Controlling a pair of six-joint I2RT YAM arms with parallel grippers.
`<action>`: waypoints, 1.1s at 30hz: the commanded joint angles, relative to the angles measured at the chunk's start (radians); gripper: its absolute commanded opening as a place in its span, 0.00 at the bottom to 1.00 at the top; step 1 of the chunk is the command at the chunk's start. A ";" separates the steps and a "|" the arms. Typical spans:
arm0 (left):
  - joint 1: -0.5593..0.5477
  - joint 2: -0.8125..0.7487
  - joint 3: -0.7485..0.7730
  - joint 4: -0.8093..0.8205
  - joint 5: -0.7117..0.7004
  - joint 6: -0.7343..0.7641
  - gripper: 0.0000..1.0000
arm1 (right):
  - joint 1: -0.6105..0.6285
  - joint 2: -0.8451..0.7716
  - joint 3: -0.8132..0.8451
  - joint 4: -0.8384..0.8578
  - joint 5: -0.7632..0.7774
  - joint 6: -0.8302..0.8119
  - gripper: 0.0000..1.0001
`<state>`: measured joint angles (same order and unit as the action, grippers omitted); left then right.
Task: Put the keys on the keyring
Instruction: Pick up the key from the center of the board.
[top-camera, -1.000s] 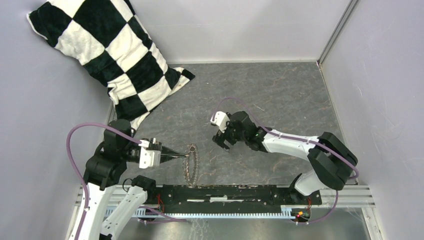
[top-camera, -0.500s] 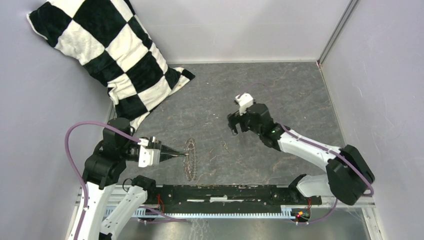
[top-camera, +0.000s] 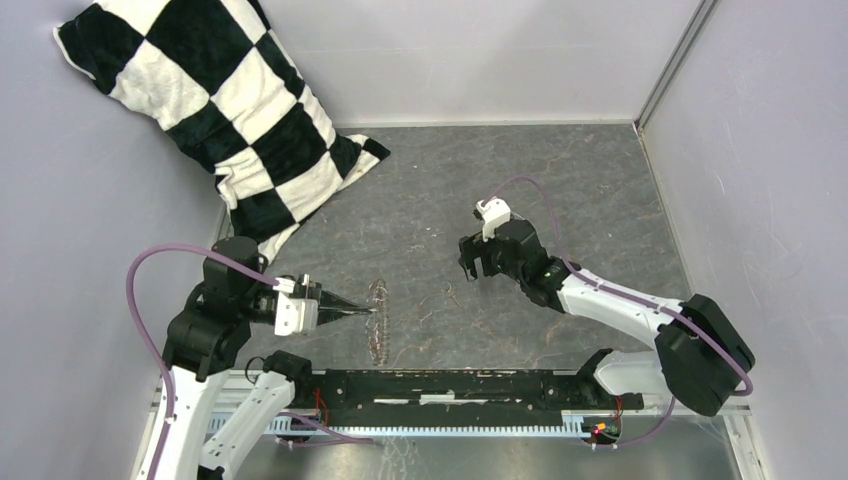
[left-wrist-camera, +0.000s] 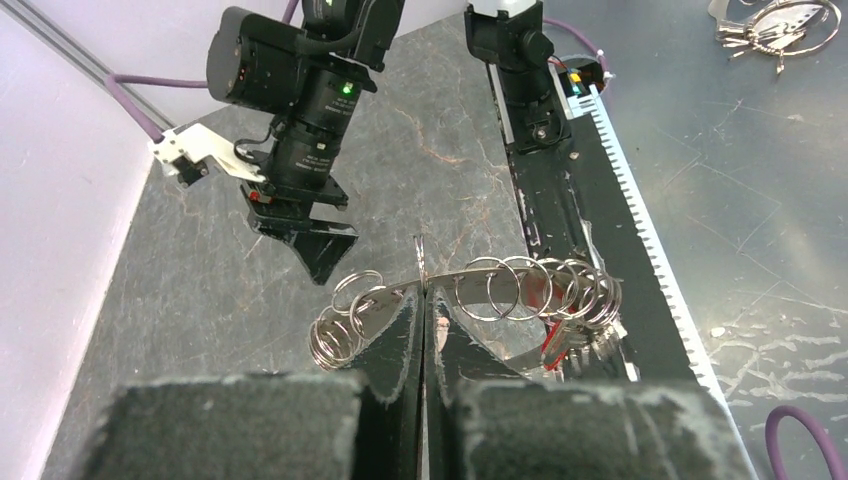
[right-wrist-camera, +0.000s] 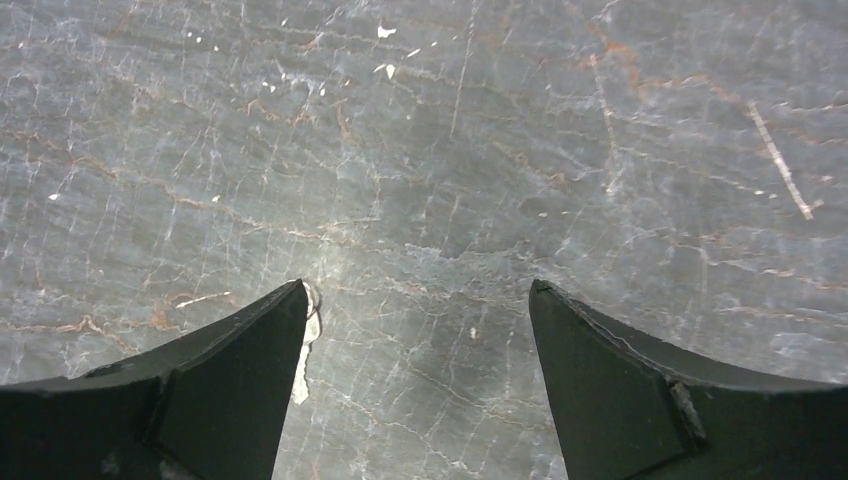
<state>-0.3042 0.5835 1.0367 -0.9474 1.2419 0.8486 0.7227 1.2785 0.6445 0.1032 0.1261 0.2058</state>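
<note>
My left gripper (top-camera: 372, 311) is shut on the keyring (top-camera: 380, 325), a chain of small silver rings with a red tag (left-wrist-camera: 548, 340). It holds the keyring on edge at the table's near middle. In the left wrist view the closed tips (left-wrist-camera: 424, 295) pinch the ring band (left-wrist-camera: 520, 290). My right gripper (top-camera: 478, 262) is open and empty, low over the table to the right of the keyring. In the right wrist view a tiny silver key (right-wrist-camera: 309, 345) lies flat on the table against the inner edge of the left finger (right-wrist-camera: 230, 380); the gap between the tips (right-wrist-camera: 419, 287) holds nothing.
A black-and-white checkered pillow (top-camera: 220, 110) leans in the far left corner. A black rail (top-camera: 460, 385) runs along the near edge. Grey walls close in the left, back and right. Another bunch of rings (left-wrist-camera: 775, 25) lies beyond the rail.
My right arm has swung away from the keyring, to the right and back, then come slightly nearer. My left gripper has held the keyring almost still.
</note>
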 joint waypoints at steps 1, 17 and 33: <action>0.001 -0.012 0.046 0.023 0.046 -0.035 0.02 | 0.000 0.050 -0.002 0.024 -0.069 0.039 0.86; 0.001 -0.009 0.048 0.023 0.038 -0.046 0.02 | -0.001 0.244 0.009 0.138 -0.363 0.049 0.69; 0.001 -0.015 0.043 0.021 0.022 -0.018 0.02 | -0.002 0.331 0.023 0.160 -0.456 0.041 0.59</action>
<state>-0.3042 0.5747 1.0508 -0.9470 1.2400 0.8349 0.7219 1.5890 0.6399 0.2337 -0.3080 0.2470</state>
